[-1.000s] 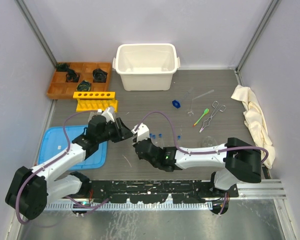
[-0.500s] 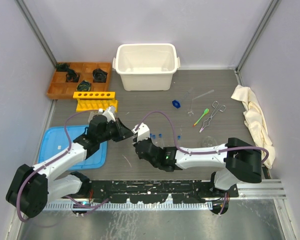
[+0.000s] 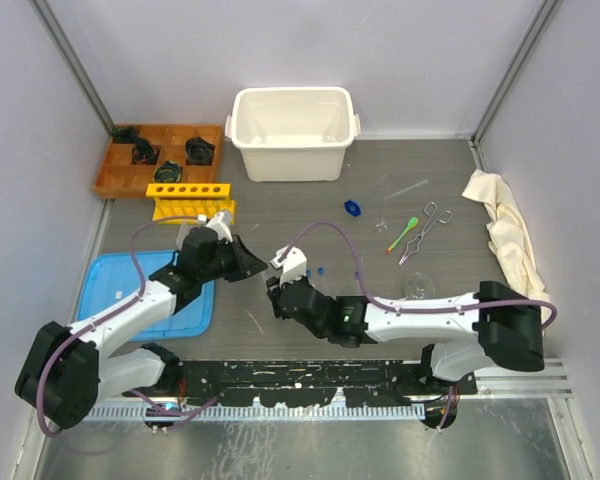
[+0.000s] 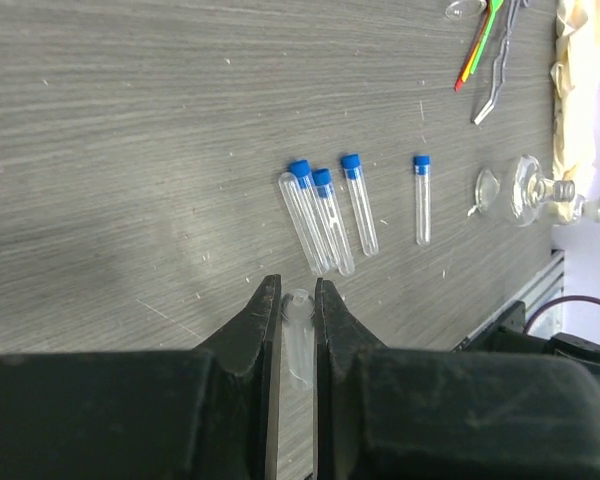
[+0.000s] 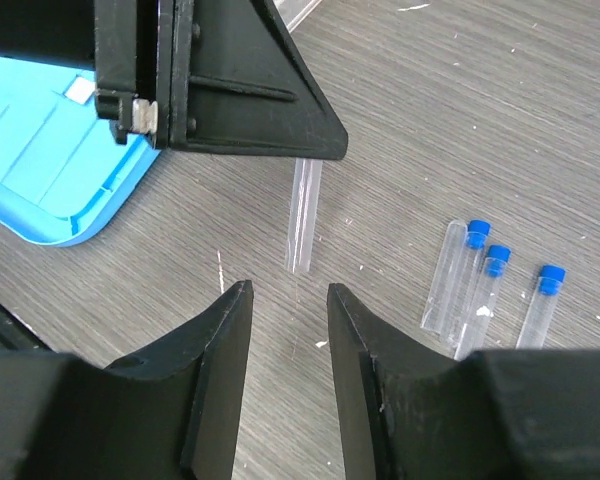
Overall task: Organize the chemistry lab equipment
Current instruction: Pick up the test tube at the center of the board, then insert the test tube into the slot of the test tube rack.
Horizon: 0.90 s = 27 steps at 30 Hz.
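Note:
My left gripper [image 4: 297,284] is shut on a clear, uncapped glass tube [image 4: 298,340]. The tube [image 5: 302,215] sticks out of it above the table, held well off the surface. My right gripper [image 5: 288,291] stands open just short of the tube's free end, nothing between its fingers. In the top view the two grippers [image 3: 262,268] [image 3: 277,285] nearly meet at mid-table. Several blue-capped tubes [image 4: 332,215] lie side by side nearby. A small flask [image 3: 415,285], forceps [image 3: 426,228], a green spoon [image 3: 405,231] and the yellow rack [image 3: 190,203] are also on the table.
A blue flat tray [image 3: 130,290] lies at the left under the left arm. A white bin [image 3: 295,130] and an orange tray [image 3: 160,158] stand at the back. A cream cloth [image 3: 505,230] lies along the right edge. A loose blue cap [image 3: 352,208] sits mid-table.
The left gripper closed on the tube. The right gripper then opened, let the tube go and rose a little.

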Each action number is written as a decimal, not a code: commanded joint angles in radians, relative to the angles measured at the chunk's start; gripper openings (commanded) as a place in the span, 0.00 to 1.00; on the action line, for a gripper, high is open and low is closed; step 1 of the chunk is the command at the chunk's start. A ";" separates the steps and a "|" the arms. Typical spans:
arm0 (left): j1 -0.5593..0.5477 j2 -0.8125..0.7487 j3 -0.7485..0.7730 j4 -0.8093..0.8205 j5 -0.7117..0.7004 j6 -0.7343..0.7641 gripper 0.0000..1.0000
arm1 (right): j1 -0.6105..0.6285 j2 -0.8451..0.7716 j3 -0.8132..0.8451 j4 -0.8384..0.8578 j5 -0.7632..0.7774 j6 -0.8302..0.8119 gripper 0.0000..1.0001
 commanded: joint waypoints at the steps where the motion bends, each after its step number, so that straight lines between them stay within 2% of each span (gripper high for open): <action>1: -0.003 0.009 0.076 -0.009 -0.041 0.061 0.06 | 0.010 -0.105 -0.040 0.007 0.068 0.029 0.42; 5: -0.003 0.021 0.109 -0.035 -0.073 0.097 0.06 | 0.010 -0.163 -0.085 -0.004 0.126 0.040 0.42; 7: -0.004 0.021 0.129 -0.059 -0.148 0.137 0.06 | 0.010 -0.179 -0.104 -0.012 0.151 0.044 0.43; 10: -0.004 0.019 0.159 -0.090 -0.308 0.217 0.01 | 0.010 -0.175 -0.118 -0.015 0.162 0.047 0.44; 15: -0.003 0.019 0.220 -0.078 -0.601 0.343 0.00 | 0.010 -0.123 -0.115 -0.024 0.160 0.059 0.45; 21: 0.020 0.067 0.271 0.110 -0.913 0.526 0.00 | 0.010 -0.094 -0.112 -0.020 0.141 0.072 0.45; 27: 0.160 0.146 0.307 0.235 -0.958 0.515 0.00 | 0.007 -0.129 -0.132 -0.013 0.139 0.073 0.46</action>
